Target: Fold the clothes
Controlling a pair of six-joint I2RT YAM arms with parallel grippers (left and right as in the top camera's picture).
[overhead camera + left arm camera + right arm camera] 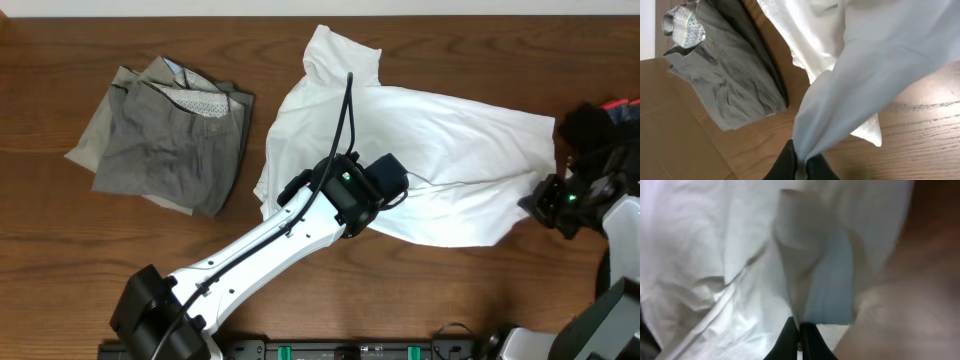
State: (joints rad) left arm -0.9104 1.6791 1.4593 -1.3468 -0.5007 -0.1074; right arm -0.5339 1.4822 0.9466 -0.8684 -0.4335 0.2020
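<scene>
T-shirt (450,140) white, rumpled, stretched wide; left tool (800,164), right tool (799,331) both pinched tight on it.

Left arm (260,240) stretches diagonally from the near edge toward centre, left fingers (782,167) pinched shut on bunched white T-shirt (450,150), right arm (610,215) at far right, right fingers (811,342) clamped shut on its edge.

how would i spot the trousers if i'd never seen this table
On the wooden table, look left of the big white T-shirt. The trousers lie there folded, apart from it. Only they are grey-khaki, with patterned lining showing at the waist.
</scene>
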